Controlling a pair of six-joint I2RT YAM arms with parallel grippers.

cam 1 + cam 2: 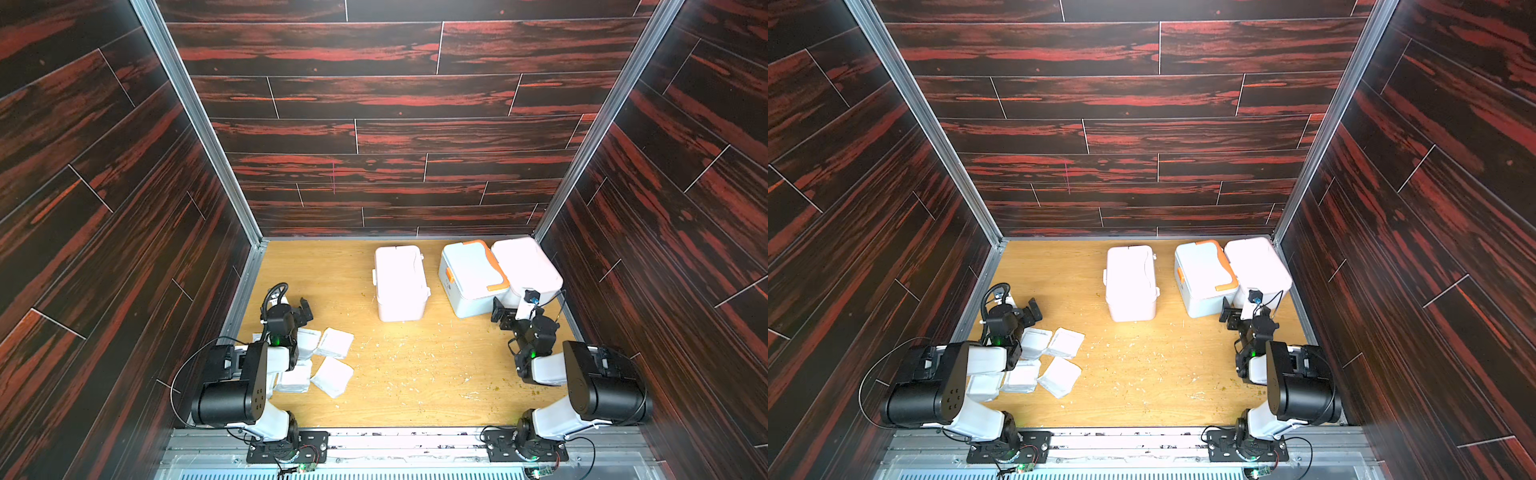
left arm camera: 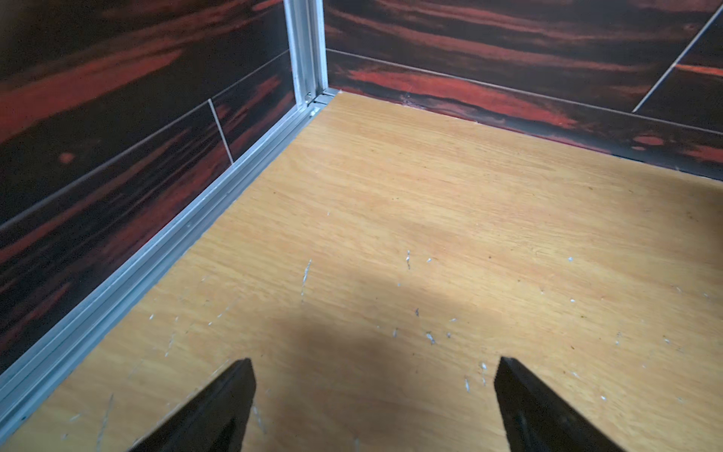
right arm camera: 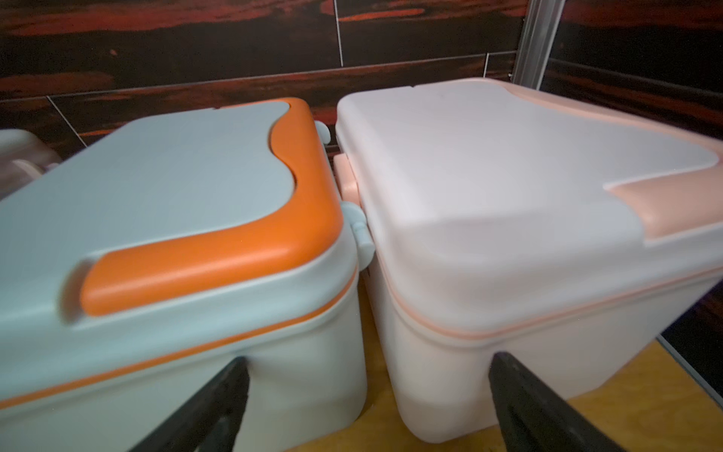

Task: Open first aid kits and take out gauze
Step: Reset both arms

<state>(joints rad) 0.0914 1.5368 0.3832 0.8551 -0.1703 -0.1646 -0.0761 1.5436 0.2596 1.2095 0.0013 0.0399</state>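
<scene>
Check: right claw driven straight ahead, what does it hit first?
Probably the near walls of the orange-handled kit and the pink kit together: the open right claw aims at the gap between them. Depth unclear.

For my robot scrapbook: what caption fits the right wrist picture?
The right gripper, jaws open, faces two lidded kits: the blue-white kit and the pinkish kit.

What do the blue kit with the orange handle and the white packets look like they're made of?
Blue first aid kit: likely molded plastic with a smooth satin finish, going by its rounded seamless corners and sheen. Its orange handle looks the same. Gauze packets: probably soft paper or fabric wrap, matte, slightly puffy with rumpled edges; too small to confirm.
</scene>
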